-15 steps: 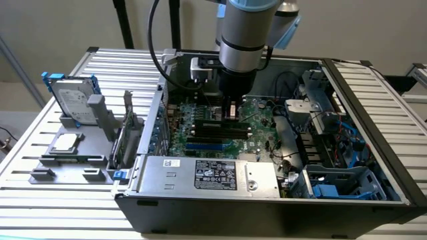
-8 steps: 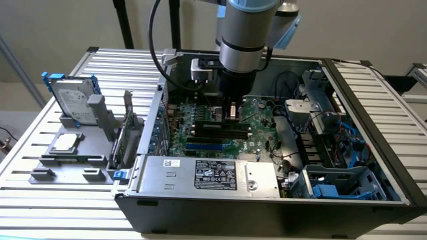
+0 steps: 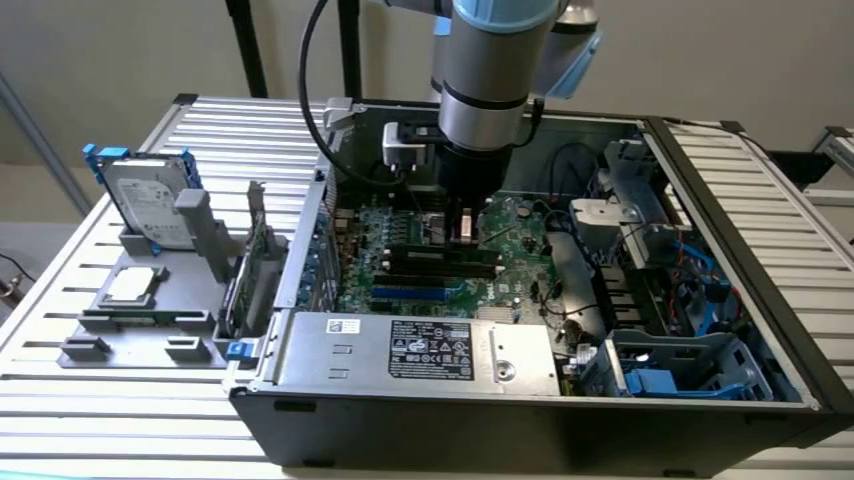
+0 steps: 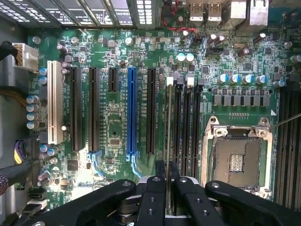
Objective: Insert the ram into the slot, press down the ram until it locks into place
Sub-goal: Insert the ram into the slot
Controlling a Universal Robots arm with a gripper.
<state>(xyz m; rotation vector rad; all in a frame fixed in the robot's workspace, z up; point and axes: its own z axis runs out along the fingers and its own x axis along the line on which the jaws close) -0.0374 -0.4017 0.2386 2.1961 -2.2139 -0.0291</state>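
In the wrist view my gripper point(image 4: 167, 175) is shut on the ram point(image 4: 168, 132), a thin stick seen edge-on from above. The ram runs in line with the outermost of several parallel black memory slots point(image 4: 181, 127), whose white end latches point(image 4: 170, 81) lie at its far end. I cannot tell whether its lower edge touches the slot. In the exterior view the gripper point(image 3: 463, 218) reaches straight down into the open computer case, just above the motherboard point(image 3: 514, 235).
A blue slot point(image 4: 131, 113) and long black expansion slots lie beside the memory slots, with the bare CPU socket point(image 4: 237, 160) on the other side. The power supply point(image 3: 414, 350) fills the front left of the case. A hard drive point(image 3: 140, 195) and an upright card point(image 3: 254, 265) stand on a holder outside.
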